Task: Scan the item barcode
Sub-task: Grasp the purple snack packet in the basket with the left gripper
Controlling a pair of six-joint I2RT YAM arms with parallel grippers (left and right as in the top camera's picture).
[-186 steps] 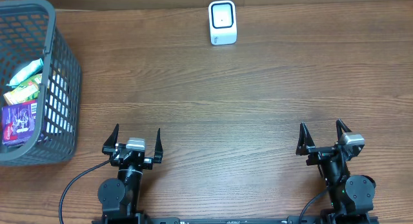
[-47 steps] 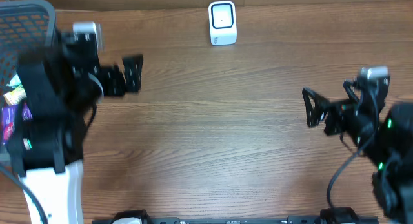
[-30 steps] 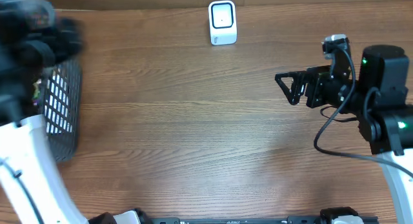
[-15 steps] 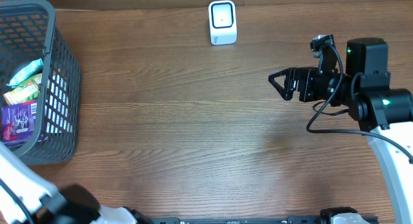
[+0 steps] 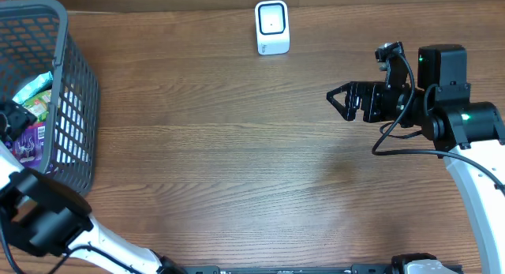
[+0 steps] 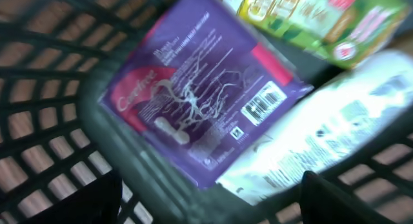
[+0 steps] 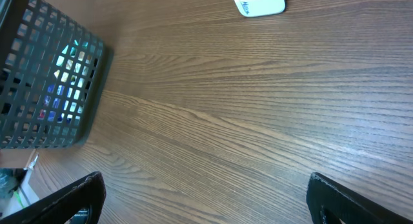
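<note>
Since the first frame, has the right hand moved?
Yes: the right hand has gone from the near table edge up and left, toward the scanner.

Purple pack (image 6: 193,101): white word, looks like "Carefree"; small print too blurry to read. White barcode (image 6: 263,102) on same pack, digits unreadable.

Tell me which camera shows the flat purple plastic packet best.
Left wrist: the purple packet fills the frame, barcode showing. Overhead shows only a purple edge inside the grey mesh basket; right wrist shows the basket, packet indistinct.
</note>
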